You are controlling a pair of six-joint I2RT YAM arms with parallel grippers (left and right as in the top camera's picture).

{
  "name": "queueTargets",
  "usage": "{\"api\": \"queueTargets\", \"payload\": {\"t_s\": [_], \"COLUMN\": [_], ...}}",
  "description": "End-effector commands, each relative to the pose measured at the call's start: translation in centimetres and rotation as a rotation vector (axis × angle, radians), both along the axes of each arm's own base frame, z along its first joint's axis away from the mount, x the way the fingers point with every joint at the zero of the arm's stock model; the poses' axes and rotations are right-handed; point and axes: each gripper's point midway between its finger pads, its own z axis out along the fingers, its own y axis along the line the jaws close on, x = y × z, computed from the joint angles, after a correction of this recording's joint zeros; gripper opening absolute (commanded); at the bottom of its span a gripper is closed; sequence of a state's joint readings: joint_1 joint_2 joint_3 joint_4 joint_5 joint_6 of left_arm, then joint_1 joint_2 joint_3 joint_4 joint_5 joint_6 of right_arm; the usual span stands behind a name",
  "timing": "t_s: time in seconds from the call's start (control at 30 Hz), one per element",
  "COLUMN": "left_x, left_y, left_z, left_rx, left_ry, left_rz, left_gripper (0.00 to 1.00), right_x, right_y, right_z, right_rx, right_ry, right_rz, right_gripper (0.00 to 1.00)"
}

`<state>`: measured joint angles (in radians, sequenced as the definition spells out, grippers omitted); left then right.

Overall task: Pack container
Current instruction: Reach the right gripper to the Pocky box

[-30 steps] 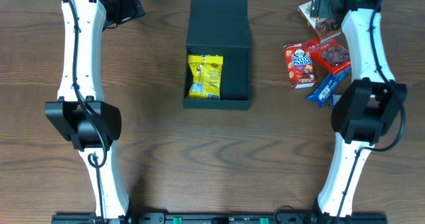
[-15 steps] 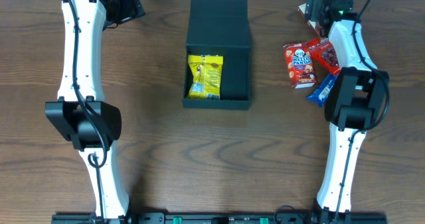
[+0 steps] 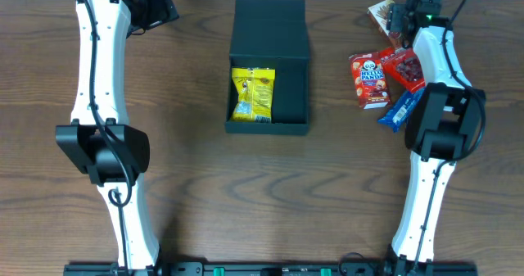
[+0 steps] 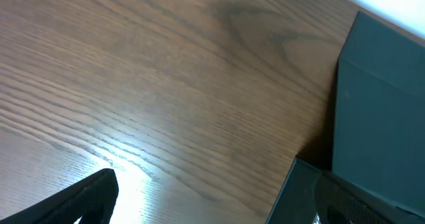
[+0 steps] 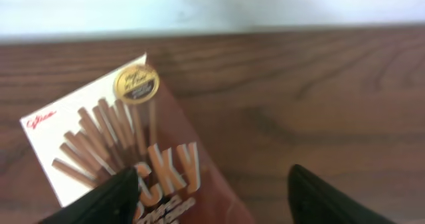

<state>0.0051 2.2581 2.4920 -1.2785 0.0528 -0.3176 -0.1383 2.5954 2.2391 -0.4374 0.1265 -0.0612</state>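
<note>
Right hand (image 5: 212, 201), one container (image 3: 269, 30), five snacks (image 3: 368, 79)

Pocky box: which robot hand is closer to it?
Right. The right gripper hangs directly over the Pocky box; the left gripper sits far away, beyond the container.

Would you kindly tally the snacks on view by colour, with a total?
Yellow packet, in the container: 1
Red, Hello Panda box and red bag: 2
Blue packet: 1
Brown-and-white Pocky box: 1
Total: 5
</note>
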Motion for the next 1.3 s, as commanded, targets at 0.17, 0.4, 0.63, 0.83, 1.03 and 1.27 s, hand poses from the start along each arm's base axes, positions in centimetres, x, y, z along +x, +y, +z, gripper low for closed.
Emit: {"api": "queueTargets", "payload": {"t_s": [0.17,0.4,0.63,0.83,1.03,1.27], "left_x": [0.0,0.0,0.0,0.0,-0.1,-0.1], "left_y": [0.1,0.1,0.1,0.1,0.1,0.2], "left_z": [-0.8,-0.8,-0.8,-0.9,-0.9,-0.9], "left_rx": [0.009,0.011,0.010,0.010,0.010,0.014], "left_ry": [0.021,0.021,0.021,0.023,0.025,0.024], "left_rz": [0.000,-0.003,-0.004,-0.004,-0.004,-0.003], "left_gripper": [0.95,0.95,0.95,0.95,0.95,0.95], "right_x": [-0.9,-1.9,-3.8,-4.4,-5.5,-7.4], "right_y": [1.5,2.8,4.8,6.9,9.0,12.9], "right_z": [-3.4,-4.4,-5.6,-5.7,-6.1,-6.4], "right_rx": [0.088,0.149,0.246,0.342,0.397,0.392], "right_ry": [0.075,0.128,0.217,0.238,0.286,0.380], "right_rz": [0.039,0.070,0.126,0.189,0.231,0.310], "right_gripper": [0.65,0.62,0.60,0.59,0.57,0.52]}}
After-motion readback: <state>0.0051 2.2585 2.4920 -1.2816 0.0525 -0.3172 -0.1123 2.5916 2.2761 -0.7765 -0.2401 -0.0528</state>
